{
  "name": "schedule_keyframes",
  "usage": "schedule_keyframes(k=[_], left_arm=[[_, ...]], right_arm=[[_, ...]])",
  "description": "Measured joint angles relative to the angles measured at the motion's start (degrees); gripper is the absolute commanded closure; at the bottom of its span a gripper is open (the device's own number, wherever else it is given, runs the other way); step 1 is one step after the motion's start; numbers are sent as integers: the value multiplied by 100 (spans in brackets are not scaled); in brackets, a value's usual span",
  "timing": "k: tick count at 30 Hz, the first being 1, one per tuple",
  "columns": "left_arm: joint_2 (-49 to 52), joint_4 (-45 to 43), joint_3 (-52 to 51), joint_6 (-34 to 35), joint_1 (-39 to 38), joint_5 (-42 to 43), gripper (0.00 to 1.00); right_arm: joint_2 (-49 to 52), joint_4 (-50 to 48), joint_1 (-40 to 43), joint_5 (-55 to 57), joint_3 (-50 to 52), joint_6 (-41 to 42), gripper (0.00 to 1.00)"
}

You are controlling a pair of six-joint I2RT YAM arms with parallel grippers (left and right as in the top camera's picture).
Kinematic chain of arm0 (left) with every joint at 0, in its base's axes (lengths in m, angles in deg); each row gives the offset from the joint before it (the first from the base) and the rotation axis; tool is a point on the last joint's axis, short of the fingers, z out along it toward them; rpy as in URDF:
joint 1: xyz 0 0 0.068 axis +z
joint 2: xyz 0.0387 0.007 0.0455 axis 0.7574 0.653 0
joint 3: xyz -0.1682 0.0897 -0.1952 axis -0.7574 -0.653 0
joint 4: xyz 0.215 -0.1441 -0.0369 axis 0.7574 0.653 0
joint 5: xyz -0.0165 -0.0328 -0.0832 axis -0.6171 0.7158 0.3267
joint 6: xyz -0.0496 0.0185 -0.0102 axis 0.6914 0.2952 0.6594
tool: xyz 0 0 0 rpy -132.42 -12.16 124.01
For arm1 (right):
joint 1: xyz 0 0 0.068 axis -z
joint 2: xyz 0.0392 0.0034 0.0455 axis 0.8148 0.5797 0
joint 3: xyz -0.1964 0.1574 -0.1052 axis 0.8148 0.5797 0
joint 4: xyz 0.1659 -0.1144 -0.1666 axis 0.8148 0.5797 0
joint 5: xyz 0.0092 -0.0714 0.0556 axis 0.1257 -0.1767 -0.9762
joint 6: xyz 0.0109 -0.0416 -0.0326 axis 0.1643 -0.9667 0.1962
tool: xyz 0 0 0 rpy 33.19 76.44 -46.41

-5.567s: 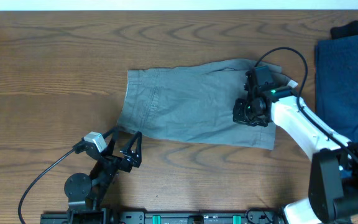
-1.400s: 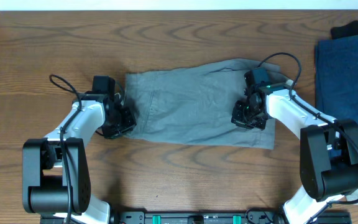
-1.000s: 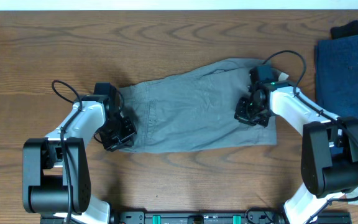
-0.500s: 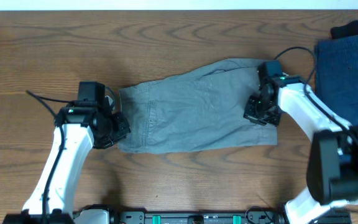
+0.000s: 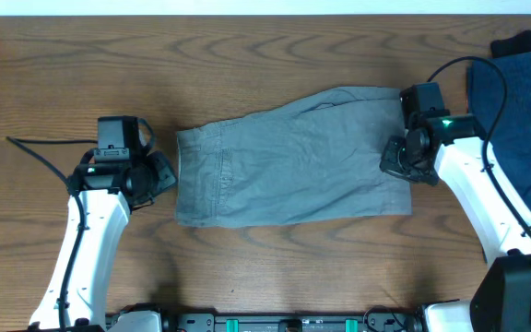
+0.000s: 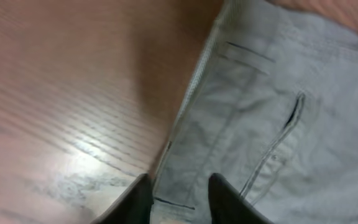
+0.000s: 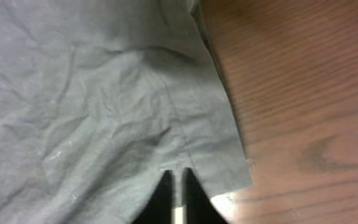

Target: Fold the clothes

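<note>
Two pincers sit at opposite ends of the grey-khaki shorts [image 5: 293, 157]. The shorts lie flat at the middle of the wooden table [image 5: 247, 55], waistband toward the left of the frame and leg hems toward the right. The left pincer [image 5: 158, 175] stands just off the waistband edge, at middle left. In the left wrist view its dark fingers [image 6: 140, 200] are a narrow gap apart, with the waistband corner seen between them and nothing gripped. The right pincer [image 5: 402, 164] is over the right-hand hem, at middle right. In the right wrist view its fingertips [image 7: 164, 194] are drawn almost together, well above the hem. They nip no cloth. A dark blue garment [image 5: 524, 101] lies at the right edge of the frame, apart from the shorts.
</note>
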Motion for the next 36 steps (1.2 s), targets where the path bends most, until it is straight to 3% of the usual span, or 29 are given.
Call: schedule_keyframes(k=[14, 26, 36], left_arm=[[811, 11, -85, -42, -428, 1056, 94], [2120, -466, -87, -50, -437, 1121, 94], [2205, -474, -85, -68, -437, 1113, 94]], right_arm=[[470, -649, -240, -452, 833, 4, 99], [728, -1106, -234, -479, 1410, 28, 99], [726, -1060, -61, -577, 1421, 90, 99]])
